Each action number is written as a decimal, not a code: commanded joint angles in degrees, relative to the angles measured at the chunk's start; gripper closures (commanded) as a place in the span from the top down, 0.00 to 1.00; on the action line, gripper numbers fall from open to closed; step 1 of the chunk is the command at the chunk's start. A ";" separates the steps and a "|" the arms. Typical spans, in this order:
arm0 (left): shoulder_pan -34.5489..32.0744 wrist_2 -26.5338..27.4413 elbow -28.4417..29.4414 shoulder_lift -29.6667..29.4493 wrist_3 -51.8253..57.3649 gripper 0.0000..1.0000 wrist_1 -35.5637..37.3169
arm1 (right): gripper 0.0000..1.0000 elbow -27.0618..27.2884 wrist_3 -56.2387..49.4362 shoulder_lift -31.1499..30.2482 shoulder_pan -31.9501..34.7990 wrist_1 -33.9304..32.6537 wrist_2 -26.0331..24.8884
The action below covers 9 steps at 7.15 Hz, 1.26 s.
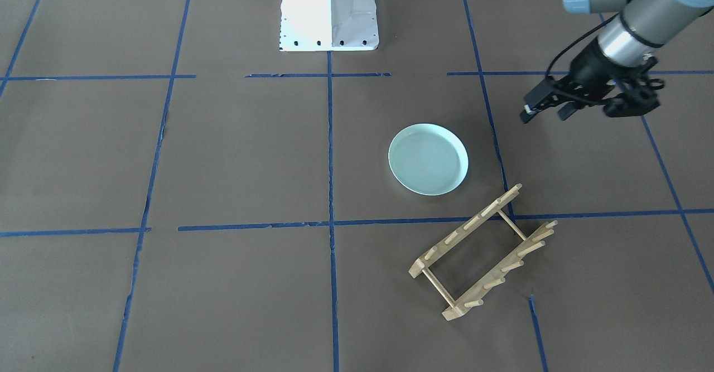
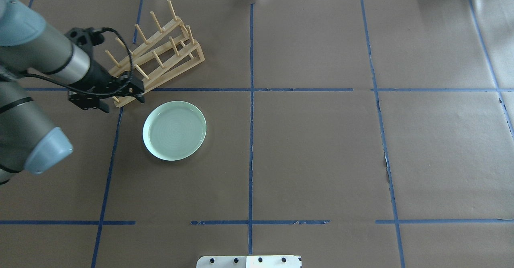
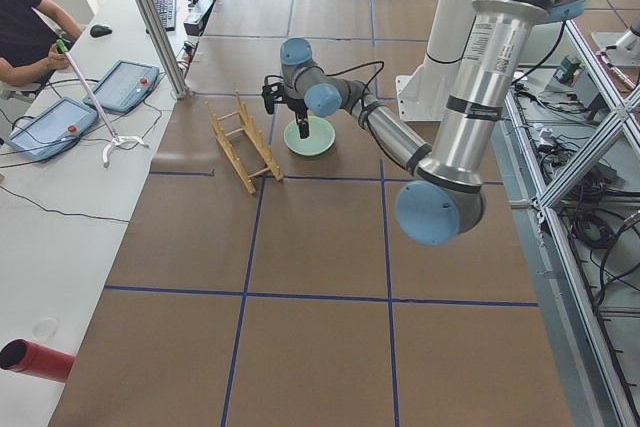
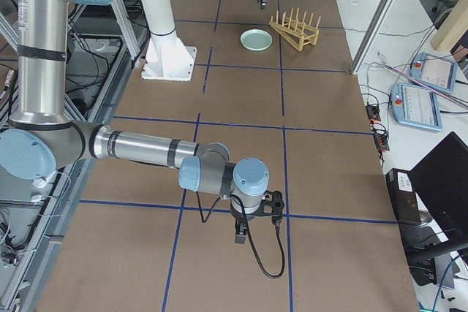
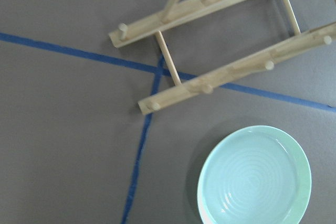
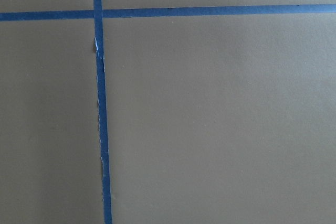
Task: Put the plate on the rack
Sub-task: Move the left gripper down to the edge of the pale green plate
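Hovering above the brown counter (image 2: pixel 321 159) with the left tool (image 1: pixel 544 114), fingers apart and clamped on nothing, just left of the plate (image 1: pixel 428 160) and clear of it. Finds the plate lying flat, rim up, on the counter's left half, pale mint with faint concentric rings. Finds the rack (image 1: pixel 466 230) just beyond the plate on the far side and slightly further left, close to it but not touching. Shows 2 light-wood rails with upright pegs, joined by 2 thin crossbars, set at a slant to the blue tape lines (image 2: pixel 251 139) and straddling 1 of them. Takes in the plate and the rack's near end from above in the left wrist view. Has the right tool (image 4: pixel 241 237) low over the counter far off to the right, well apart from plate and rack. Cannot tell whether that tool's fingers are apart or together, with only the right side view catching it. Shows plain counter and 2 crossing tape lines in the right wrist view.
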 commanded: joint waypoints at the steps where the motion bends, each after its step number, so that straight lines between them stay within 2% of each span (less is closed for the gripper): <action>1: 7.56 3.93 11.24 -12.25 -5.68 1.00 5.84 | 1.00 0.00 0.00 -0.02 0.00 0.00 0.00; 3: 9.87 7.00 22.74 -20.24 -7.73 1.00 4.09 | 1.00 0.00 0.00 -0.03 0.00 0.00 0.00; 4: 10.40 7.10 25.14 -20.27 -9.31 1.00 0.25 | 1.00 0.00 0.00 0.06 0.00 0.00 0.00; 9: 11.99 9.91 26.58 -20.10 -9.24 0.73 -1.11 | 1.00 0.00 0.00 -0.03 0.00 0.00 0.00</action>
